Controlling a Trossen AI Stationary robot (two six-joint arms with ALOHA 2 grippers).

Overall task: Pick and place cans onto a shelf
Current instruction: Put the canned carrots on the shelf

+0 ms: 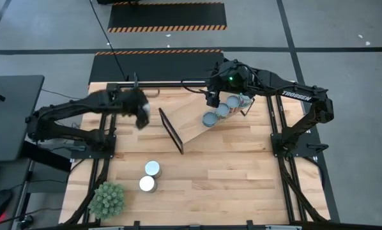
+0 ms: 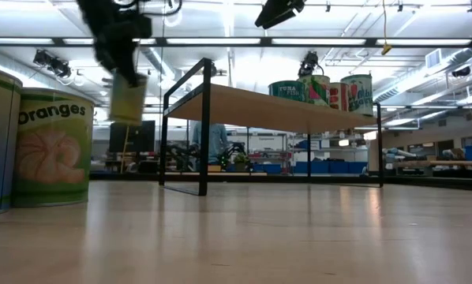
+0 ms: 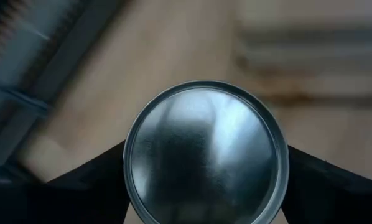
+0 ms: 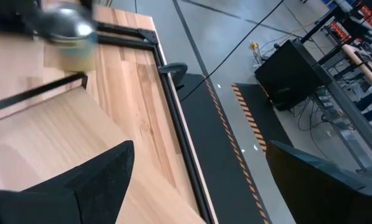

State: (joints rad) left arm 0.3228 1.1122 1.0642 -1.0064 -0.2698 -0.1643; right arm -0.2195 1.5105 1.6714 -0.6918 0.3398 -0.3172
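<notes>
My left gripper [image 1: 140, 116] is shut on a can [image 2: 128, 96] with a pale yellowish label, high above the table, left of the shelf. The shelf [image 1: 194, 128] is a light-wood plank on black end frames [image 2: 204, 126]; several cans [image 1: 222, 110] stand on its right part, also seen in the low view [image 2: 315, 88]. My right gripper [image 1: 211, 97] is open and empty above the shelf's far edge, near those cans. Two more cans [image 1: 152, 168] stand upright on the tabletop near the front; one is labelled Oranges [image 2: 53, 146]. My left gripper pinches the can between its two fingers [image 3: 89, 180], one on each side of the can's wall just below its shiny round top [image 3: 204, 152]. The fingers come from above, pointing down. The can hangs below the gripper, about upright and lifted clear of the table.
A spiky green plant [image 1: 106, 199] stands at the near left corner. The plank's left part [image 1: 178, 124] bears no cans. Black rails [image 4: 173, 118] run along the table's far edge. A person [image 2: 214, 142] stands in the room behind the table.
</notes>
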